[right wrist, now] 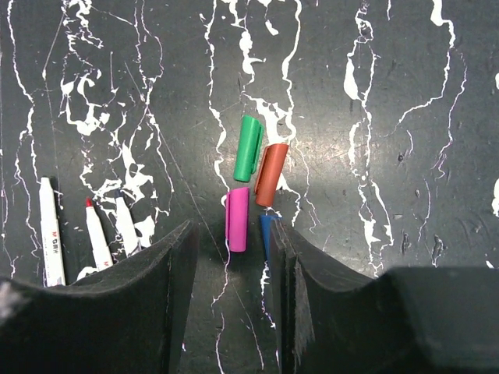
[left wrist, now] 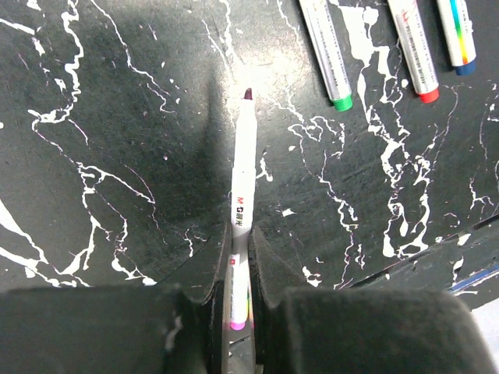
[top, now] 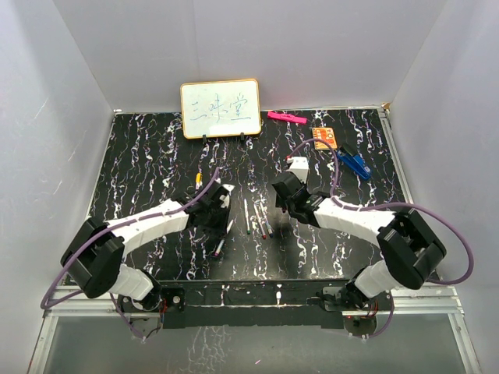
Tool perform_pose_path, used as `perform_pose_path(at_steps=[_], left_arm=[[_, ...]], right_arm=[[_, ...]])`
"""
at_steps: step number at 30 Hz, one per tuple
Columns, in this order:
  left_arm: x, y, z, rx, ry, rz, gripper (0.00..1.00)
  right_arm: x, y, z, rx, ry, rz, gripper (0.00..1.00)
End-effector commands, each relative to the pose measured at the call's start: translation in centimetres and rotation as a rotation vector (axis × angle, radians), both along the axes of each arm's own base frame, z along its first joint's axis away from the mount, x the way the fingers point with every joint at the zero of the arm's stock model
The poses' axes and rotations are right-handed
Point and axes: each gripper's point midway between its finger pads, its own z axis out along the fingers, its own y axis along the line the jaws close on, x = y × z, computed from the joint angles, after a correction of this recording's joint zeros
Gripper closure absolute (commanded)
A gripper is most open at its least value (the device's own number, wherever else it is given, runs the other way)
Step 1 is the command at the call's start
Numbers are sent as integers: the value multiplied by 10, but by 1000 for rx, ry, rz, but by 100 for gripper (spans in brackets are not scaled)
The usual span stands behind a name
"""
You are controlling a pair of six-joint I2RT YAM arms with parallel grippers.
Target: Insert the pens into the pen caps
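Left claw (left wrist: 240, 261) tight around dark-tipped pen (left wrist: 243, 171); right claw (right wrist: 232, 238) wide, pink cap (right wrist: 237, 218) just inside its opening.

My left arm (top: 148, 226) stretches forward and inward from its base. The left claw (left wrist: 240, 261) points downward, its jaws pressed tight on a pen (left wrist: 242, 167) that sticks out ahead of the fingertips. My right arm (top: 359, 214) folds in toward the middle as well. The right claw (right wrist: 232, 234) also faces down, jaws spread apart, gripping nothing.
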Motion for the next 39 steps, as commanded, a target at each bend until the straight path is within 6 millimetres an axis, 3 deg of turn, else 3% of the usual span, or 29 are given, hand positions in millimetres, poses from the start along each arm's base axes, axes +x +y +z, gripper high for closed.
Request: perform_pose_path(at_steps=[1,14,39], left_arm=[[-5,0,7,-32,-11,3,100],[-3,2,9,-58,-53,42,100],[-2,4,0,-36,-43,51,100]], right_arm=[[13,14,17,65,-26,9,61],[12,16,-11,35,40,11,68],[26,15,-27,8,57,-6,70]])
